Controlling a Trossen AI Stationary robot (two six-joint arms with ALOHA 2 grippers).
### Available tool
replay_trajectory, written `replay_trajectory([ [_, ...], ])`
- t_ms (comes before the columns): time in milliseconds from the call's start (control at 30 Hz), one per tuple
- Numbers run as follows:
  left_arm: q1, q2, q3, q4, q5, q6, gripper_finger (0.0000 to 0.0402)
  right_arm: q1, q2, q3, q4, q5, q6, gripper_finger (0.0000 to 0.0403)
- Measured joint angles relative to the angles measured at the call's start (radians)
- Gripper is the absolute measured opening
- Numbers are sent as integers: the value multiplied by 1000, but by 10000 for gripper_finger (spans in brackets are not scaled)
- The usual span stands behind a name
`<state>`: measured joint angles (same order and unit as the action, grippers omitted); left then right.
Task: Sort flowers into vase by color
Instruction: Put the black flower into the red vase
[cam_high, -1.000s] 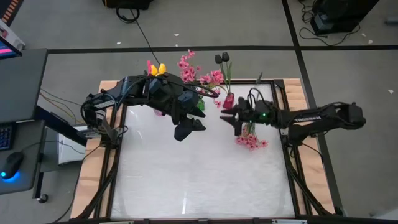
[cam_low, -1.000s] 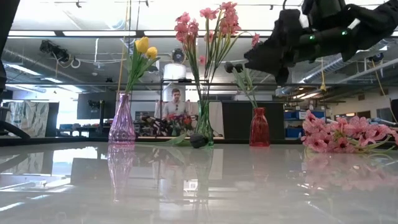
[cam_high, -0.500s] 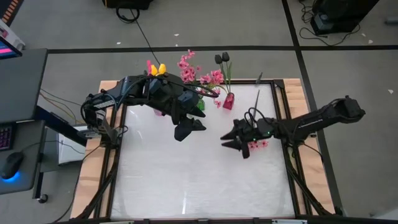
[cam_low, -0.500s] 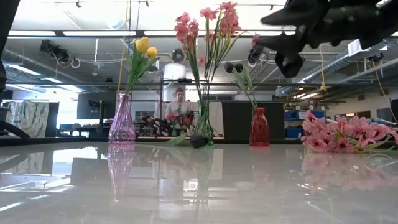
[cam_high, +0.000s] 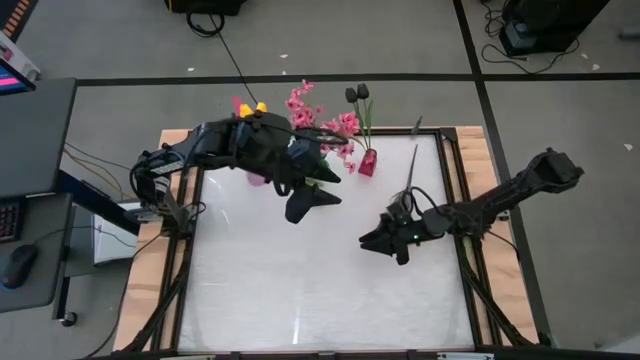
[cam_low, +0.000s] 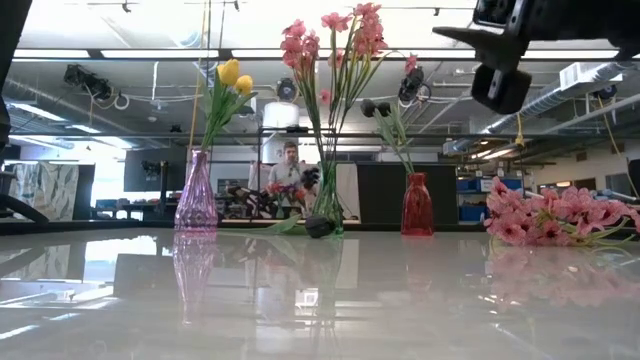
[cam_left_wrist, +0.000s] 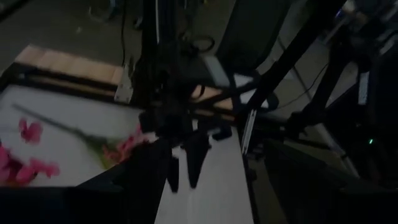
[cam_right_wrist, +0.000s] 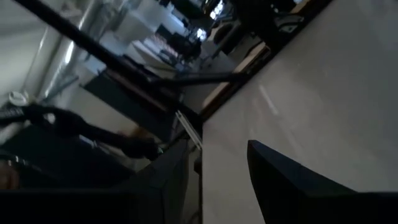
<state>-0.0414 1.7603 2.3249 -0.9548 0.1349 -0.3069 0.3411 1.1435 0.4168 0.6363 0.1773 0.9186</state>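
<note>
From above, the table (cam_high: 300, 290) is a glossy white sheet framed by pale wood and dark rails. Taking the red vase (cam_high: 367, 163) at the far edge as landmark: it is small, waisted and shiny, holding dark tulips (cam_high: 357, 94) on thin green stems. Just left of it stand sprays of pink blossoms (cam_high: 300, 105), and farther left yellow tulips (cam_high: 252, 108), partly hidden by the left arm. The left gripper (cam_high: 312, 198) hangs left of and nearer than the red vase, its dark fingers spread with nothing between them. The right gripper (cam_high: 385, 243) sits nearer than the vase and slightly right, over pink blossoms on the tabletop; its fingers look parted and empty. A long green stem (cam_high: 412, 165) runs from beside the vase toward that arm, its blossoms hidden under it. The whole near half of the table is open.

At table height, the red vase (cam_low: 416, 218) is translucent glass. Left of it are a clear vase (cam_low: 328, 200) with pink sprays and a ribbed purple vase (cam_low: 196, 192) with yellow tulips. Right of it a fluffy pink spray (cam_low: 550, 220) lies flat on the mirror-like surface. The right gripper (cam_low: 497, 70) hovers high above that side. A person (cam_low: 290, 165) sits far behind.

The left wrist view shows pink blossoms (cam_left_wrist: 127, 147) on the white surface past dark fingers (cam_left_wrist: 171, 171).

The right wrist view shows two dark fingers (cam_right_wrist: 283, 180) apart with bare table beyond.
</note>
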Motion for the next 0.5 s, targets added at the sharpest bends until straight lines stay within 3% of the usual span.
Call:
replay_trajectory([
  [300,0,0,0,162,-2,-51,268,102,0,0,29,226,60,172],
  [500,-1,-1,0,204,-10,-126,268,143,0,1,29,309,77,172],
])
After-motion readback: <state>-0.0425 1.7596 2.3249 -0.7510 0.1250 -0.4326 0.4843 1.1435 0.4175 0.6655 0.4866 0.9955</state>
